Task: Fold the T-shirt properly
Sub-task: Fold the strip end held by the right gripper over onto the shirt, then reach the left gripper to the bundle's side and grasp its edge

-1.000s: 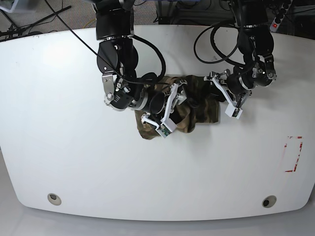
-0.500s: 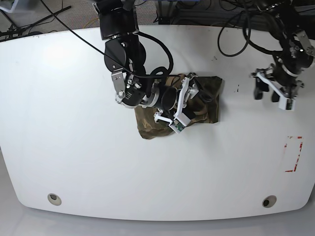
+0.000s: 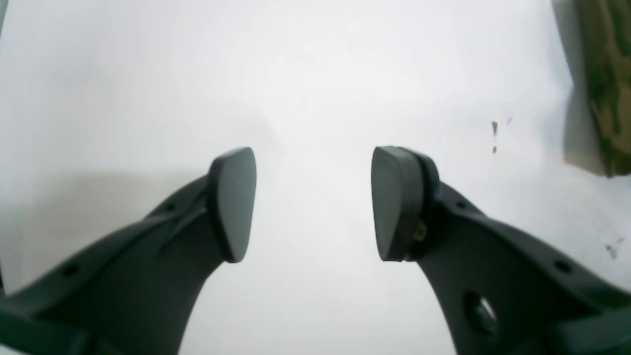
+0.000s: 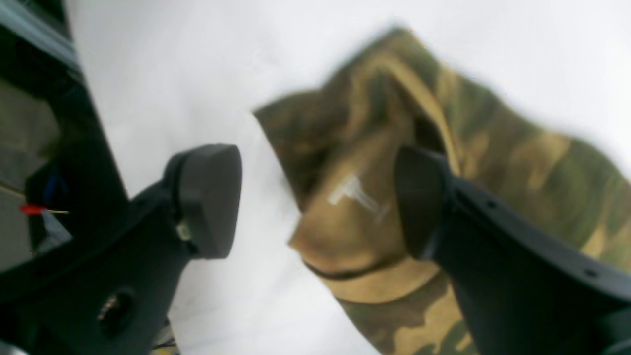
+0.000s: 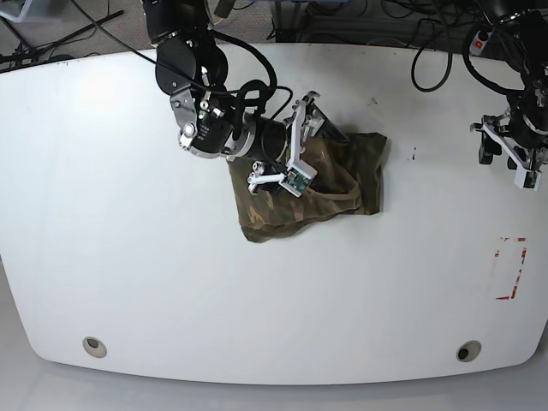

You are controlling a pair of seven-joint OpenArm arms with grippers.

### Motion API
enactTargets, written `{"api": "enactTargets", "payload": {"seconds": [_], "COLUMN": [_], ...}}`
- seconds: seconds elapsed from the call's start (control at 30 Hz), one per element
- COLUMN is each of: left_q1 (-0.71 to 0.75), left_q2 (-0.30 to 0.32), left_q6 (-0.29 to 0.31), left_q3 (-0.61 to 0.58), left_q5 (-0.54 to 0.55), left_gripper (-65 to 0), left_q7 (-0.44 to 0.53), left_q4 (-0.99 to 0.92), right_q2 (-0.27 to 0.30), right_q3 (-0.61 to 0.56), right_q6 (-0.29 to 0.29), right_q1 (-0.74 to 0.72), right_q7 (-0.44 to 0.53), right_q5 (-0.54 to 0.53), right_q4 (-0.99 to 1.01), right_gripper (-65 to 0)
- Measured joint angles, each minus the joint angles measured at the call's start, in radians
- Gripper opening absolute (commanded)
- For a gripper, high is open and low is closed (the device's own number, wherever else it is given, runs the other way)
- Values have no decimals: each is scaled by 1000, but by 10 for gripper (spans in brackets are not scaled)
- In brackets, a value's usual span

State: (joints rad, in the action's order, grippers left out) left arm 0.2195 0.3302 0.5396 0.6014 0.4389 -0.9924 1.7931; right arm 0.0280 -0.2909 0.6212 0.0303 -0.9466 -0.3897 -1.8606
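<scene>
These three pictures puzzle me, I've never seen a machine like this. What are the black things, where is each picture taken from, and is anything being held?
It is a robot with two arms over a white table. One picture looks down from above; the other two come from small cameras on each wrist, looking out between that arm's two fingers.

The lumpy cloth is a camouflage T-shirt, partly folded and lying on the table.

The right gripper is the claw over the shirt. In its wrist view its fingers stand wide apart above the cloth, gripping nothing.

The left gripper hangs far off to the side. Its wrist view shows open fingers over bare table, with only the shirt's edge in a corner.

So nothing is held.
</scene>
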Motion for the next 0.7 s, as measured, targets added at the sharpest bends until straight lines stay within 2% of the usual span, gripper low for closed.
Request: {"api": "enactTargets", "payload": {"seconds": [0.17, 0.33, 0.37, 0.43, 0.47, 0.6, 0.7], "left_q1": [10, 13, 13, 13, 13, 27, 33], "left_q2": [-11, -42, -43, -41, -40, -41, -41], "left_q6": [0, 0, 0, 0, 0, 0, 0], "left_q3": [-6, -6, -7, -6, -6, -6, -6], "left_q5": [0, -3, 0, -2, 0, 1, -1], "left_gripper": [-317, -318, -318, -318, -318, -318, -318], "left_q7": [-3, -2, -2, -1, -1, -2, -2], "left_q4": [-3, -5, -5, -5, -5, -5, -5], "right_q2": [6, 0, -1, 0, 0, 0, -2], "right_q3": [-59, -102, -102, -94, -91, -90, -60], "right_q6": [0, 7, 7, 7, 3, -5, 7], "right_q1": [44, 77, 79, 79, 79, 72, 76], "right_q7": [-2, 132, 159, 203, 238, 330, 323], "right_q5": [169, 291, 327, 381, 394, 409, 402], "right_q4": [-14, 2, 21, 66, 93, 182, 185], "right_gripper": [-184, -198, -225, -319, -380, -553, -617]}}
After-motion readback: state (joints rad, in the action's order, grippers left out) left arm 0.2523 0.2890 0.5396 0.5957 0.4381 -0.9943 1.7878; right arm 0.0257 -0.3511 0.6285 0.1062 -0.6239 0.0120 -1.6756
